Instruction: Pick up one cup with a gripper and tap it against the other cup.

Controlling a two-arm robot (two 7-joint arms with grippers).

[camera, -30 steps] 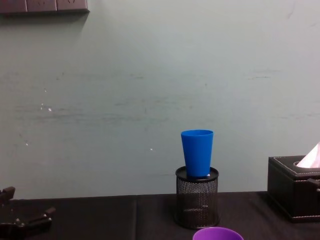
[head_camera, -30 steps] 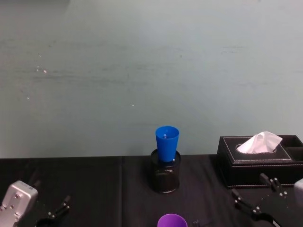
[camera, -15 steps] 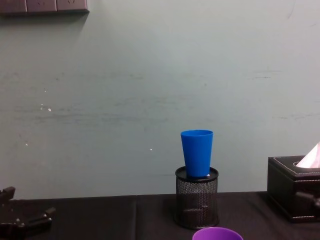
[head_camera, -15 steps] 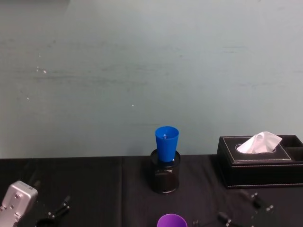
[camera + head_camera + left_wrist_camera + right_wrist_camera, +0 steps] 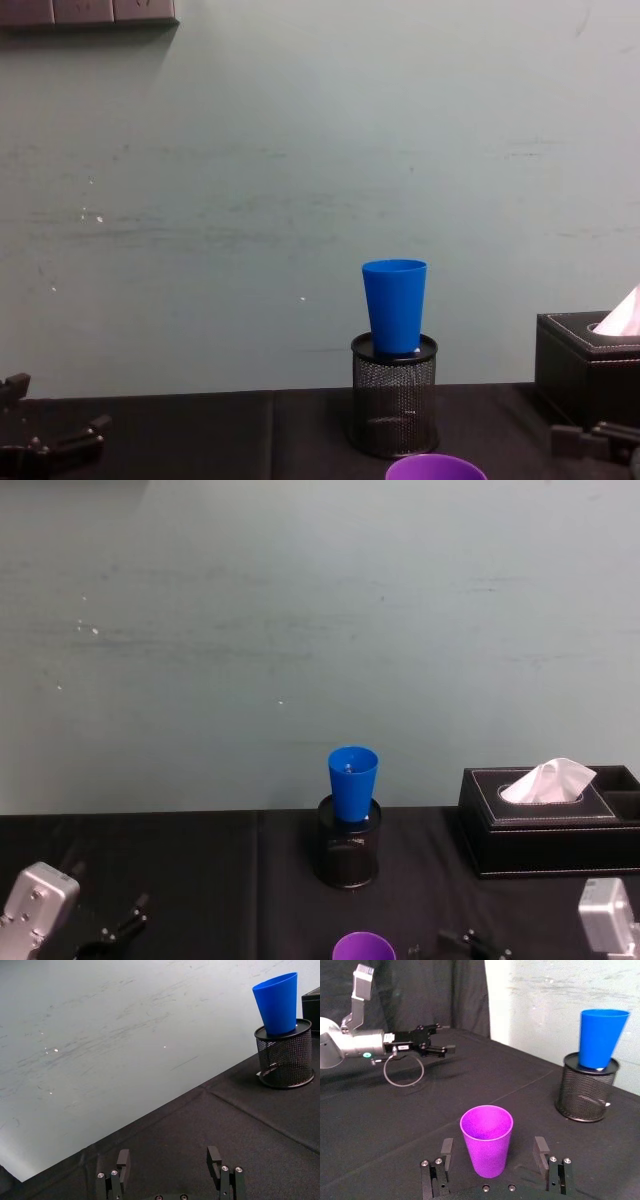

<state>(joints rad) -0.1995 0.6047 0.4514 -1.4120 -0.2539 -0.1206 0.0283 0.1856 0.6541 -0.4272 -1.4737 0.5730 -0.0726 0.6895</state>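
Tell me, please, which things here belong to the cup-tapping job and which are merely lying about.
Job in hand: purple cup, standing just ahead of the fingers of the open right pincer; blue cup.
Lying about: black mesh pen holder, with the blue cup standing on it; tissue box; left pincer, open and idle.

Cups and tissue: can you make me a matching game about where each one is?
Things:
1. blue cup
2. purple cup
3. tissue

Places:
a. sticking out of the black box
b. standing on the black table
c. sitting on the mesh holder

Pairs: 1-c, 2-b, 3-a
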